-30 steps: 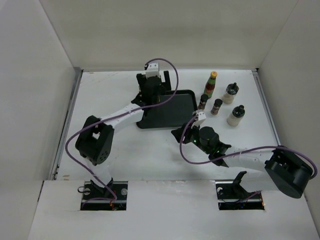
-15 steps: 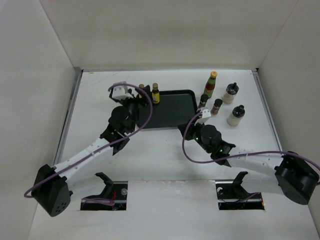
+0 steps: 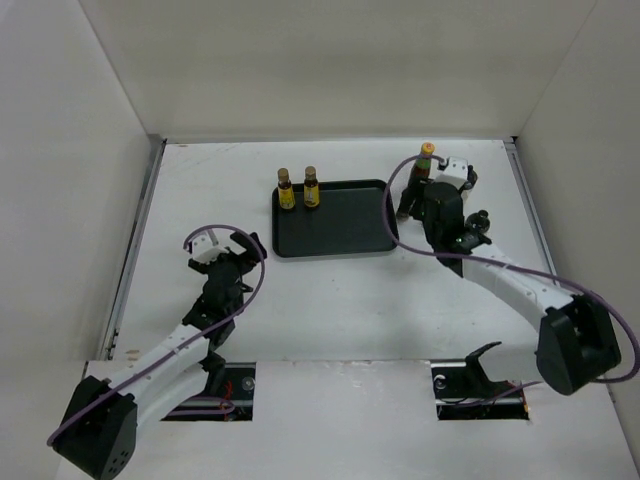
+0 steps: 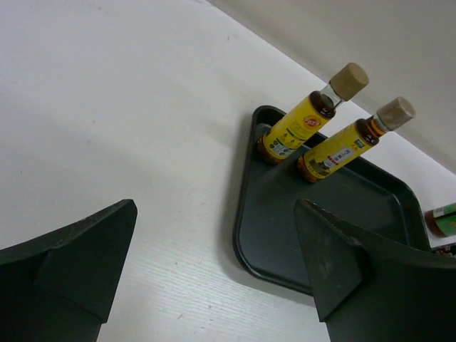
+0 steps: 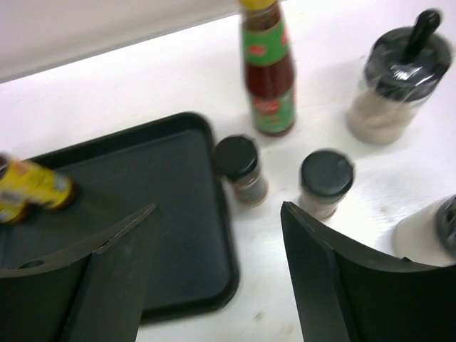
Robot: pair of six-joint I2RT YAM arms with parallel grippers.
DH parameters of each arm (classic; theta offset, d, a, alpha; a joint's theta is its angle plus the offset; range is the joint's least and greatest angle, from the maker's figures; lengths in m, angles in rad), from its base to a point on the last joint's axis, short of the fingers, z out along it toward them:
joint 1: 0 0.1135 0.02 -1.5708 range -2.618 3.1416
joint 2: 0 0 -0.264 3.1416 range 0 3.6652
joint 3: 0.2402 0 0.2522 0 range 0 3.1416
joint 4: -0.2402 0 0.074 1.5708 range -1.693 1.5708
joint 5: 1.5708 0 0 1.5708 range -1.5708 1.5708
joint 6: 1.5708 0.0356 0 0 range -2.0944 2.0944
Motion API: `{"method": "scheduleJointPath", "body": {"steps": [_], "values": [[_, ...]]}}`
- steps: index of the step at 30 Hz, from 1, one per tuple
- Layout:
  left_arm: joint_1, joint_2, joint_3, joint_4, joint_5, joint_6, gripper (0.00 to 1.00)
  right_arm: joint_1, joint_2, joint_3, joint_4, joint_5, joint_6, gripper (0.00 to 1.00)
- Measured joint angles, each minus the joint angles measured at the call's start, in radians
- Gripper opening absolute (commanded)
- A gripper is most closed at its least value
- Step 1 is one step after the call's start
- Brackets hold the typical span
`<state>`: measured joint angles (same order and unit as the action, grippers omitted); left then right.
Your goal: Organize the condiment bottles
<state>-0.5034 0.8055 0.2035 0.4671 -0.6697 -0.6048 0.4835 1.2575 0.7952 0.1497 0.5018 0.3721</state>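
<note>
In tray [image 3: 340, 228]: two yellow bottles [image 3: 286, 190].
On desk [image 3: 300, 300]: five bottles [image 5: 269, 78] waiting.
My left claw [image 4: 214, 239]: apart, empty.
My right claw [image 5: 219, 214]: apart, empty.

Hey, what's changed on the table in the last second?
The left gripper drew back from the far-left corner of the tray toward its base, open, leaving two yellow bottles standing there. The right gripper swung from the tray's near edge over to the dark jars, open. Tray and red bottle stayed put.
</note>
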Motion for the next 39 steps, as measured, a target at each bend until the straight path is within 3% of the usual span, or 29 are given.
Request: {"method": "scheduleJointPath", "body": {"steps": [9,14,25,31,39], "values": [[0.004,0.035,-0.051,0.064,0.019,-0.064,1.00,-0.121,0.288,0.221,-0.061,-0.079,-0.049,0.76],[0.005,0.076,-0.051,0.090,0.047,-0.079,1.00,-0.131,0.368,0.260,-0.081,-0.108,-0.068,0.70],[0.018,0.095,-0.051,0.118,0.079,-0.092,1.00,-0.135,0.469,0.330,-0.093,-0.129,-0.092,0.55],[0.019,0.103,-0.051,0.127,0.084,-0.097,1.00,-0.135,0.479,0.349,-0.116,-0.131,-0.100,0.35],[0.019,0.112,-0.051,0.132,0.090,-0.101,1.00,-0.110,0.410,0.354,-0.130,-0.088,-0.125,0.34]]}}
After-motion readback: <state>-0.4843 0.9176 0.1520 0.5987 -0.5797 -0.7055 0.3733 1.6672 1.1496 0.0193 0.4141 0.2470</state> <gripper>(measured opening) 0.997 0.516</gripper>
